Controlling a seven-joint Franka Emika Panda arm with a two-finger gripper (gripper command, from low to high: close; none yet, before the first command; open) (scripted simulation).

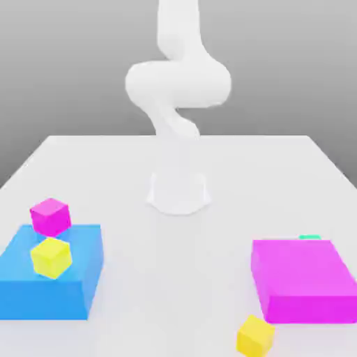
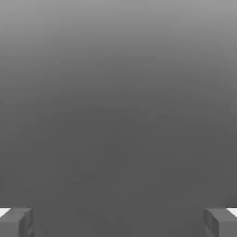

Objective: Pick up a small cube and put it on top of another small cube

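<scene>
I read this as the opening step — nothing is gripped and no approach to a cube is under way. In the hand view the gripper (image 2: 118,222) shows its two fingertips (image 2: 16,222) standing far apart at opposite edges of the picture, with nothing between them; the fingers are spread wide and empty. In the exterior view the white arm (image 1: 178,84) rises above the back half of the table (image 1: 178,160), well apart from every block.

Location of the task items, exterior view:

- One small yellow cube (image 1: 51,256) sits on top of the flat blue block (image 1: 49,279), at the exterior view's left, just in front of the small magenta cube (image 1: 50,216), which rests at that block's far edge.
- The second yellow cube (image 1: 255,336) lies on the table itself, near the front, just beside the front corner of the large flat magenta block (image 1: 303,279).
- The teal-green cube (image 1: 309,237) is mostly hidden behind the magenta block; I see only a sliver of its top.

Next move, as I judge it: choose one yellow cube — the one on the table lies nearer the green target — bring the open fingers down over it, centred, and close. The later placement calls for clearing the magenta block, since the target stands just behind it.
</scene>
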